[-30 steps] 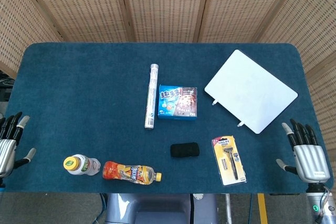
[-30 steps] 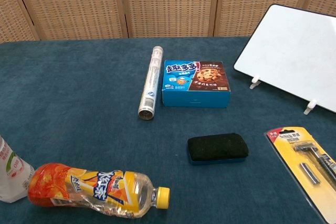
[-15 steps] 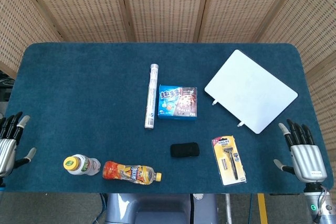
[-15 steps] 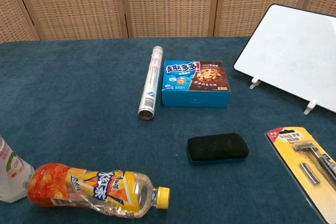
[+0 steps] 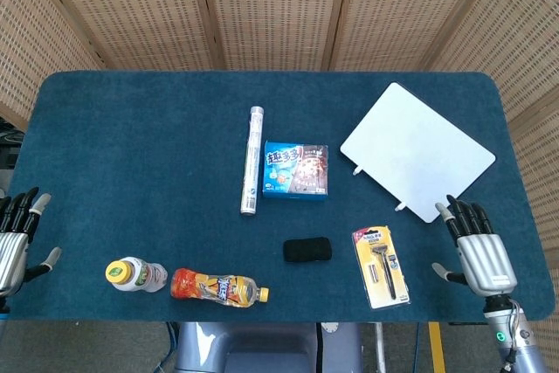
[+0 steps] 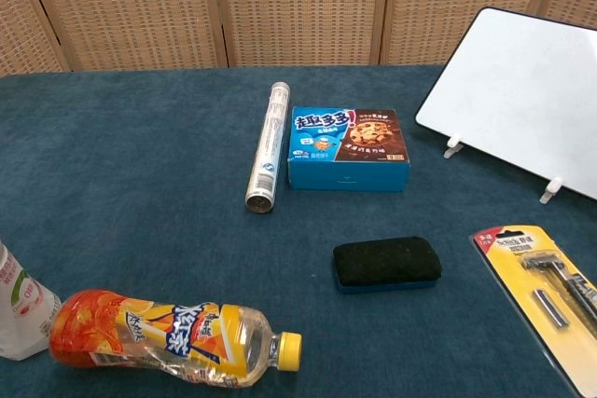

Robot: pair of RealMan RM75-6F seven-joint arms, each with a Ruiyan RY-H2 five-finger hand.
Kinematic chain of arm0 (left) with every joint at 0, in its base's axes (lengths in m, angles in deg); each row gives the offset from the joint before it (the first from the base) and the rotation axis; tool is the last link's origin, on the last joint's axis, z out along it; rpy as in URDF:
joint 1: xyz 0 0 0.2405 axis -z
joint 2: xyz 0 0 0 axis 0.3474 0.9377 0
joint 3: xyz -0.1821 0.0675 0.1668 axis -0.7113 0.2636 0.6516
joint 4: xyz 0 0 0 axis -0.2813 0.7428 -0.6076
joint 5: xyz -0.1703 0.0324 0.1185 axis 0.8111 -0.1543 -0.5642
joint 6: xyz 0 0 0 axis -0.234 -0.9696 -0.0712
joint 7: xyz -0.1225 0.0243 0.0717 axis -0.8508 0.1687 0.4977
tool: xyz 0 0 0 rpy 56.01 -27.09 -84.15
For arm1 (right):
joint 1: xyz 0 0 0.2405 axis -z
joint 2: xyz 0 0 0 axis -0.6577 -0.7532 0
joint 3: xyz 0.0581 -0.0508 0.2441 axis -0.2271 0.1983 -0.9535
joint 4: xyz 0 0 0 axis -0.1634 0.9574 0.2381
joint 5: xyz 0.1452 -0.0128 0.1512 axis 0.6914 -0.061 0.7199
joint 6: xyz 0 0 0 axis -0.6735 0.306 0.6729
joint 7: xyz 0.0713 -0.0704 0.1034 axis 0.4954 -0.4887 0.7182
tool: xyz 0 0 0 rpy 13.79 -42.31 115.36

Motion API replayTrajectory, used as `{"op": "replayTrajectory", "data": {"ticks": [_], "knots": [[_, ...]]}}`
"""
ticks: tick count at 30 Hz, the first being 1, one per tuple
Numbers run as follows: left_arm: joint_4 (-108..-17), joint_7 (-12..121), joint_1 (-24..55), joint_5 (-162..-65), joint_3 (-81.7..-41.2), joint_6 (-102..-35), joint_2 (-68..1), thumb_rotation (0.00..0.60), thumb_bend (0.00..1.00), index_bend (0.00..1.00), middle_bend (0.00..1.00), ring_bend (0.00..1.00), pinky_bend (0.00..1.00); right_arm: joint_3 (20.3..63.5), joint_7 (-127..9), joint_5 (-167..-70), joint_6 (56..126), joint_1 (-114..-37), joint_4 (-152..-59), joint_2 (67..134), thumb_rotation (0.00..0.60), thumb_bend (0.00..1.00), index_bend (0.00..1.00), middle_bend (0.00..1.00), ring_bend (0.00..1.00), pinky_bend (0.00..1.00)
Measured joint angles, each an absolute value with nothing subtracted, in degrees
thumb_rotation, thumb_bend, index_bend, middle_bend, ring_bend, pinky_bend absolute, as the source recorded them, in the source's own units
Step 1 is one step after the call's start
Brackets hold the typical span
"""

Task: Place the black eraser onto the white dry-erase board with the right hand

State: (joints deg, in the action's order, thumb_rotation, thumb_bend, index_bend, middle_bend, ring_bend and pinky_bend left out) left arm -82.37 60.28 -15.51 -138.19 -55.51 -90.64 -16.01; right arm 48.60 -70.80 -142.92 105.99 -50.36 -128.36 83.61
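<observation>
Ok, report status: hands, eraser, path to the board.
Right hand open, empty. Left hand open, idle. Black eraser untouched on table. Razor pack lies between right hand and eraser.

Head view: set high above the near edge, looking almost straight down on the whole blue counter [image 5: 131, 137], wicker screen [image 5: 271, 6] along the far side, both hands at the lower corners — left hand [image 5: 12, 242], right hand [image 5: 476, 251]. Far enough back to take in every edge.

Chest view: mounted low, facing forward across the counter [image 6: 121, 156] at a shallow angle toward the screen [image 6: 298, 6]. Much nearer, covering the middle through to the far edge, sides cut off; no hands in frame.

Shared by both: black eraser [image 5: 307, 250] [image 6: 386, 262], cookie box [image 5: 296, 170] [image 6: 348, 147], foil roll [image 5: 252, 160] [image 6: 267, 145], orange bottle [image 5: 216, 286] [image 6: 168, 336], razor pack [image 5: 380, 265] [image 6: 546, 295], and white board [image 5: 417, 151] [image 6: 519, 90], cropped at right in the chest view.
</observation>
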Motion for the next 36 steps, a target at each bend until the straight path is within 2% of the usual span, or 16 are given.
{"op": "replayTrajectory", "data": {"ticks": [17, 36], "knots": [[-82.35, 59.91, -15.43, -137.95, -55.56, -90.31, -15.89, 0.600, 0.30, 0.00, 0.00, 0.00, 0.00, 45.36, -77.64, -136.70, 95.64, -58.33, -141.80, 81.90, 0.600, 0.13, 0.16, 0.00, 0.00, 0.00], [-82.25, 60.01, -15.31, -138.05, -55.47, -90.07, -15.90, 0.600, 0.30, 0.00, 0.00, 0.00, 0.00, 48.91, -87.71, -137.83, 93.35, -61.55, -144.78, 93.23, 0.600, 0.13, 0.20, 0.00, 0.00, 0.00]]}}
